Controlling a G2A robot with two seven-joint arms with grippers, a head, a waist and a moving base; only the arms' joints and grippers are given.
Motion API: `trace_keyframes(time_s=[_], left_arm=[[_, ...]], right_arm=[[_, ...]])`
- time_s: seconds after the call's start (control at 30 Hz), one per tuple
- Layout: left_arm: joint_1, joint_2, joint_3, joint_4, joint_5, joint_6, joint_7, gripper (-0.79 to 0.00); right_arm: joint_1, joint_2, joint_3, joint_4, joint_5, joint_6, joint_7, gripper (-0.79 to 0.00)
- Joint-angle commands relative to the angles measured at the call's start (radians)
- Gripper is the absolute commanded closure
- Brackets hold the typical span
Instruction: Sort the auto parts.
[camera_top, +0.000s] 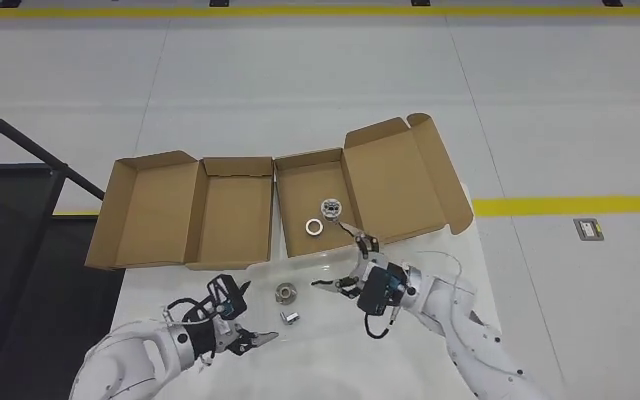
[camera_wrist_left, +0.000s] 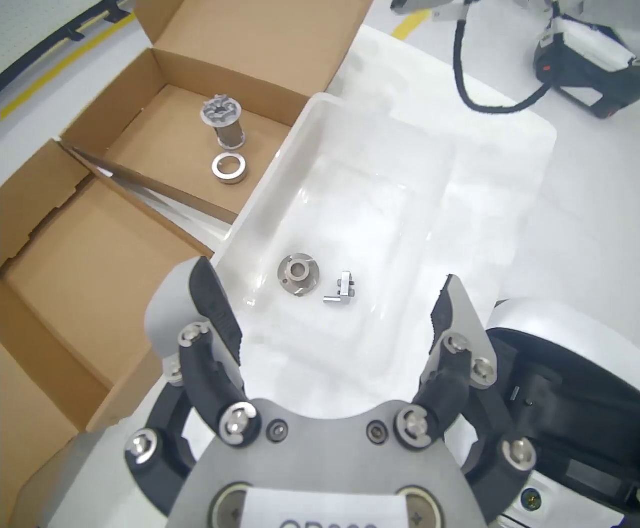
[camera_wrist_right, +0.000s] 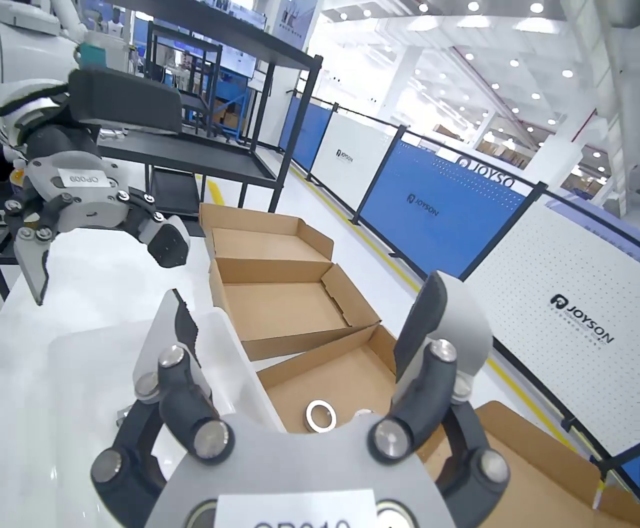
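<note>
Desk: white desk (camera_top: 300, 365) with a clear tray (camera_wrist_left: 400, 165) beside two open boxes, left box (camera_top: 235, 215) and right box (camera_top: 297, 195).
Room: grey floor (camera_top: 300, 80) with yellow lines (camera_top: 560, 206); black shelf (camera_wrist_right: 200, 150); blue and white panels (camera_wrist_right: 440, 200).
Parts: ring (camera_top: 314, 227) and splined part (camera_top: 331, 209) in the right box; flange (camera_top: 285, 293) and bracket (camera_top: 289, 318) near each other in the tray.
Hard to see: in the right wrist view, the gripper's body cuts off the splined part.
Left gripper (camera_wrist_left: 325, 272): wide open, empty, above the tray's near end.
Right gripper (camera_wrist_right: 304, 286): wide open, empty, over the tray's edge by the right box.

Found a flanged hub (camera_wrist_left: 298, 274) flat in the clear tray (camera_wrist_left: 400, 165), small L-shaped bracket (camera_wrist_left: 342, 294) just beside. Saw a steel ring (camera_wrist_left: 229, 168) near a toothed cylinder (camera_wrist_left: 225, 122) in the cardboard box (camera_wrist_left: 165, 140).
</note>
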Motion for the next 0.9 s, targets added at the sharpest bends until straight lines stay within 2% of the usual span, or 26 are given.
trace_keyframes(time_s=[0.0,0.13,0.23,0.6,0.7,0.87], left_arm=[[-0.035,0.0,0.047,-0.001,0.005,-0.008,-0.04,-0.785],[-0.118,-0.003,0.142,0.028,0.02,-0.015,-0.117,-0.785],[-0.134,-0.003,0.157,0.035,0.027,-0.024,-0.128,-0.785],[-0.132,-0.003,0.162,0.038,0.034,-0.027,-0.135,-0.785],[-0.161,-0.003,0.219,0.041,0.118,-0.016,-0.187,-0.785],[-0.243,-0.012,0.319,0.106,0.156,-0.009,-0.241,-0.785]], right_arm=[[-0.063,0.016,0.055,-0.05,-0.018,0.008,-0.026,-0.785],[-0.18,0.037,0.155,-0.128,-0.009,0.066,-0.014,-0.785],[-0.231,0.04,0.192,-0.165,0.026,0.126,0.044,-0.785],[-0.231,0.04,0.192,-0.165,0.026,0.126,0.044,-0.785],[-0.231,0.04,0.192,-0.165,0.026,0.126,0.044,-0.785],[-0.231,0.04,0.192,-0.165,0.026,0.126,0.044,-0.785]])
